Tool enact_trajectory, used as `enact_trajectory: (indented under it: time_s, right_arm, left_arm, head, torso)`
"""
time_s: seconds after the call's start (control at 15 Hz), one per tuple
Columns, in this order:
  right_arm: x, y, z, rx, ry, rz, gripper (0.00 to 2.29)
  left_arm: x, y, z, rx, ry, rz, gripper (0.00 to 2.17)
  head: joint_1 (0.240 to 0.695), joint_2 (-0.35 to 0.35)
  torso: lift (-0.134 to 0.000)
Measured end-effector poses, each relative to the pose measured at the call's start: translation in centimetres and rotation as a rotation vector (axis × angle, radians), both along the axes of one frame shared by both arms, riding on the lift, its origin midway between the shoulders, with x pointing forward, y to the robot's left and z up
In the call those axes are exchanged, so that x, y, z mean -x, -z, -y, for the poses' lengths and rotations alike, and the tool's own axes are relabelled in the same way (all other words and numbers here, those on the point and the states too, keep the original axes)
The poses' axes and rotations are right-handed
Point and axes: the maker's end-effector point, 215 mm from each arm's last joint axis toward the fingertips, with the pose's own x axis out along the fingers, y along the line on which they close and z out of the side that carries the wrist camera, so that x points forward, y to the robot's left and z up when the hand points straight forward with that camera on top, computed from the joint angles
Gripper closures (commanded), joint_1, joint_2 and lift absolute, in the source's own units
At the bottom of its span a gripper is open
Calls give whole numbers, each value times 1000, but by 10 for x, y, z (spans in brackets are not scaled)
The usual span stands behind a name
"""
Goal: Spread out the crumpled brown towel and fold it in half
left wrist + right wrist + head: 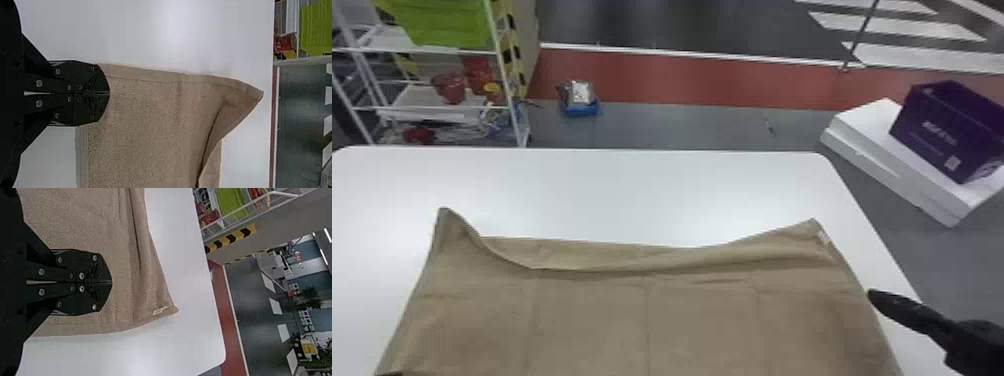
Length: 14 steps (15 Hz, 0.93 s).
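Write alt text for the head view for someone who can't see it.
A brown towel lies spread across a white table, its far edge uneven, with the robot's right gripper near the towel's right side.

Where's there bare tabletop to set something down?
The white table has a wide bare band between its far edge and the brown towel, plus a patch left of the towel. It's crowded on the right, where a narrow strip has the right gripper nearby; towel covers the near middle.
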Motion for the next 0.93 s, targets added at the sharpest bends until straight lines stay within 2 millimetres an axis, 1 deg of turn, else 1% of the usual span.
enact_trajectory:
  time_s: [0.33,0.73,0.8,0.93]
  right_arm:
    - [-1,-2,3,-11,2,8,1683]
    - [-4,-5,2,-14,2,17,1683]
    - [-5,-6,2,-14,2,19,1683]
    - [-8,-8,2,-15,4,26,1683]
  left_arm:
    - [11,6,-8,-13,-11,-26,2037]
    - [36,11,-23,-7,-30,-81,2037]
    - [38,8,-22,0,-25,-81,2037]
    - [34,-3,-13,23,-4,-59,2037]
  head:
    - [695,-138]
    - [695,-112]
    - [695,-114]
    - [695,-124]
  torso:
    - [-124]
    - [-124]
    - [-124]
    - [-124]
